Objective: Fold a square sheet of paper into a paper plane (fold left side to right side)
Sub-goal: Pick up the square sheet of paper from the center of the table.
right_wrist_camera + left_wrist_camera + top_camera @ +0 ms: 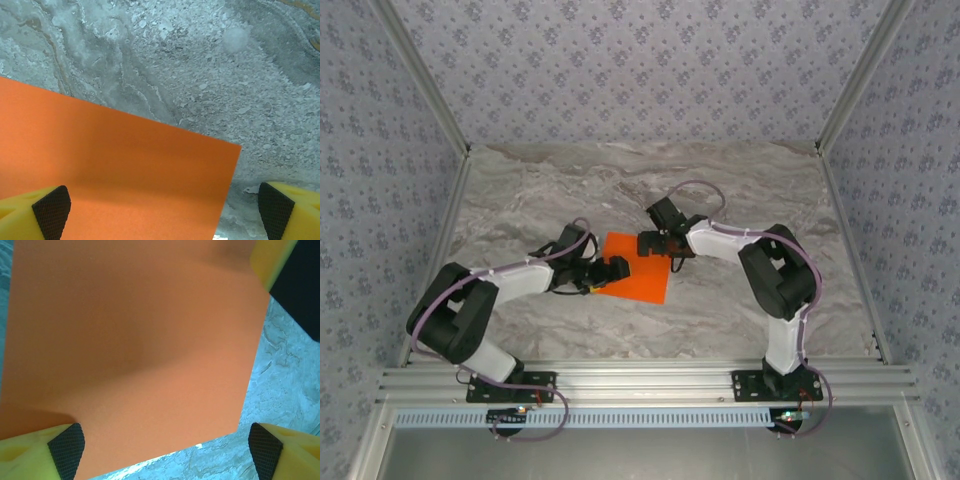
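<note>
The orange sheet of paper (638, 268) lies unfolded on the marbled bench (740, 320) near the middle of the top view, between the two arms. The left fingers (613, 270) sit at its left edge, spread wide and grasping nothing; in the left wrist view one black pad (66, 450) overlaps the sheet's lower left and the other stands over bare bench at the lower right. The right fingers (656, 245) hang at the sheet's upper right corner, likewise released, one pad (51, 212) over orange and the other over stone.
</note>
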Robot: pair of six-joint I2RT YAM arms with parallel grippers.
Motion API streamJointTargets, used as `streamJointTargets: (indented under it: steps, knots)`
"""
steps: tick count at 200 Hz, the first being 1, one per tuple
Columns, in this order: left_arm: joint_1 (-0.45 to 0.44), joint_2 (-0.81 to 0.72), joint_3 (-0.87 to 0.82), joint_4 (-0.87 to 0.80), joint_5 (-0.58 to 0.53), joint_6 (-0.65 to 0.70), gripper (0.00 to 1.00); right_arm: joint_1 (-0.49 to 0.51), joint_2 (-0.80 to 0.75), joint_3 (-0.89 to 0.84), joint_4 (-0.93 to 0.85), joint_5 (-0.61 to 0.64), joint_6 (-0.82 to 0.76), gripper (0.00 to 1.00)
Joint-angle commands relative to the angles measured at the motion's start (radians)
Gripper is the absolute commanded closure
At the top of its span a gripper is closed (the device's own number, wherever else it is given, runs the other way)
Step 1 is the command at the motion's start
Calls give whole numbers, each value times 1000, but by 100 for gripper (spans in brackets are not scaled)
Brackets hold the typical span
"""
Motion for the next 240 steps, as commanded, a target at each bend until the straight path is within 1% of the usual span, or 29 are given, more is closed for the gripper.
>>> streamJointTargets:
  steps: [1, 43, 87, 98, 130, 157, 182, 202, 214, 240]
  knots:
    - [-10, 42, 3, -35, -33, 17, 12, 73, 48, 26, -3, -122, 38, 0]
    - [-9, 42, -5, -23, -39, 16, 16, 129, 47, 60, -41, -120, 31, 0]
    - [-9, 14, -12, -17, -43, 17, 17, 135, 39, 68, -72, -107, 11, 1]
    - [-9, 0, -14, -18, -45, 19, 17, 134, 37, 69, -83, -107, 1, 6]
    - [10, -46, -18, -24, -36, 23, 17, 130, 26, 66, -93, -130, -22, 30]
    - [48, -100, -30, -33, -10, 29, 17, 126, 13, 58, -90, -143, -41, 44]
    - [106, -182, -58, -42, 25, 41, 14, 110, -25, 24, -35, -190, -52, 56]
    - [171, -254, -92, -45, 70, 47, 12, 95, -69, -4, 35, -258, -58, 64]
    - [216, -296, -115, -39, 112, 49, 12, 83, -100, -63, 83, -303, -64, 67]
    - [303, -394, -156, -13, 206, 48, 10, 40, -182, -153, 224, -441, -62, 71]
